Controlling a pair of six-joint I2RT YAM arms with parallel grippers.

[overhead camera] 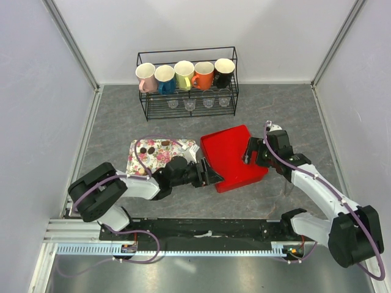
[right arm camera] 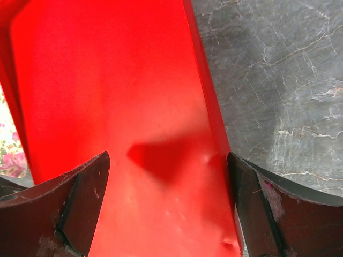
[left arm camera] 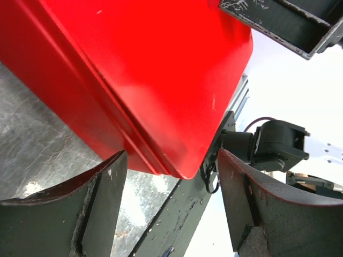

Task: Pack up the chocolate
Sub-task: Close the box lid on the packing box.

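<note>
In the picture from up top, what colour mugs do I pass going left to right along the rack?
You pass the pink mug → blue mug → yellow mug → orange mug → black mug.

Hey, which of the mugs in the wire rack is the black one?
The black mug at the right end of the wire rack, next to the orange mug; no other mug there is dark.

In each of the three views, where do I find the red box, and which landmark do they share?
Top external: the red box lies slightly right of centre, on the table.
Left wrist: the red box fills the upper left and middle.
Right wrist: the red box fills the left and centre.
Shared landmark: the grey marbled table beside it.
</note>
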